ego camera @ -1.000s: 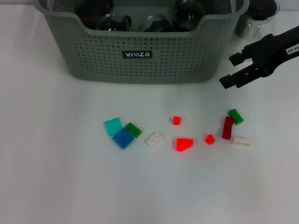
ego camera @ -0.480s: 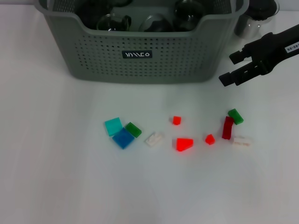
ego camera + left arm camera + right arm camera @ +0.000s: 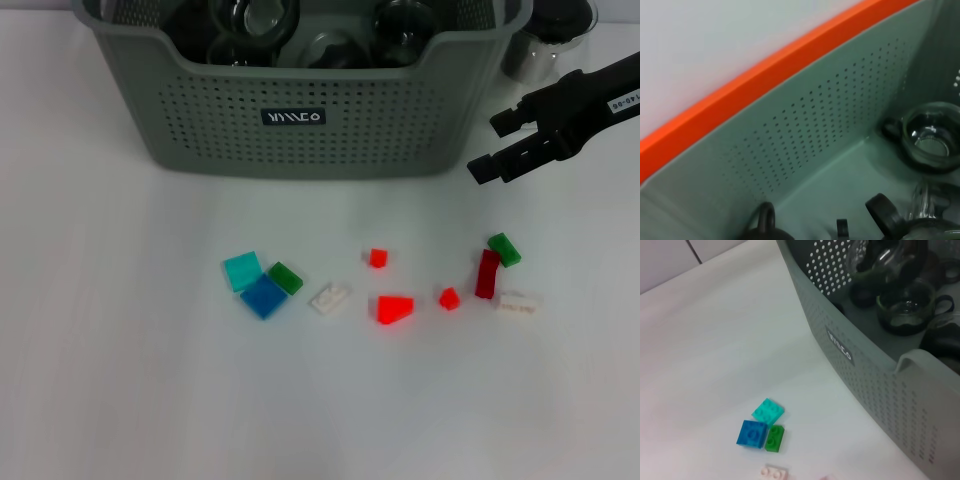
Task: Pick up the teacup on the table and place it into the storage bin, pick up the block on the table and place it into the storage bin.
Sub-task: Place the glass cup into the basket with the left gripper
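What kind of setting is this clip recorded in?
Probably a lab or test bench for a sorting task, not a home. A plain white table holds a perforated storage bin with glass teacups inside and scattered toy blocks, while the right gripper hovers beside the bin.

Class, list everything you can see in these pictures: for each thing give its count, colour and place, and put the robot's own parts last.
storage bin: one, grey-green, perforated, far side of the table.
glass cups: several, clear with dark handles, inside the bin.
glass jar: one, clear, beside the bin's right end.
red blocks: four, centre to right.
green blocks: two, one left, one right.
teal block: one, left group.
blue block: one, left group.
white blocks: two, one centre, one right.
table: one, white.
right gripper: black, open, right of the bin.
left gripper: not visible; its camera looks into the bin.
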{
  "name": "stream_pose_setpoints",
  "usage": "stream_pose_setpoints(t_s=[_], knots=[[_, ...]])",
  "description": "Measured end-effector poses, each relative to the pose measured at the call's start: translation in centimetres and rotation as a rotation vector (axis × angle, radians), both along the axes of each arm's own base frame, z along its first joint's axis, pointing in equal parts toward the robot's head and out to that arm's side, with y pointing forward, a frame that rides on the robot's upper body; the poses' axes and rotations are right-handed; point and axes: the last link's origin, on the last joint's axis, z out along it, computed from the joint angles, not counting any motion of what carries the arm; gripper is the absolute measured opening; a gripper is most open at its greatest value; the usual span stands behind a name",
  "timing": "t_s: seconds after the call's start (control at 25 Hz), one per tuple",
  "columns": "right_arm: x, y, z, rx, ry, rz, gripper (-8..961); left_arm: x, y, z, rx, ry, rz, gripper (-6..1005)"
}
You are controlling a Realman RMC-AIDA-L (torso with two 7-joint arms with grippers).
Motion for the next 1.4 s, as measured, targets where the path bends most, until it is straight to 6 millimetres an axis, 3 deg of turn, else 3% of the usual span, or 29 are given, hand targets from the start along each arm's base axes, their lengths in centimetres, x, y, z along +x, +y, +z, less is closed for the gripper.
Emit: stream_pose_setpoints(t_s=[1.4], knots=[[0.6, -0.2, -0.7, -0.012, -0.029, -0.009, 915, -1.3, -0.1, -1.5, -0.004, 0.028, 0.001, 81]])
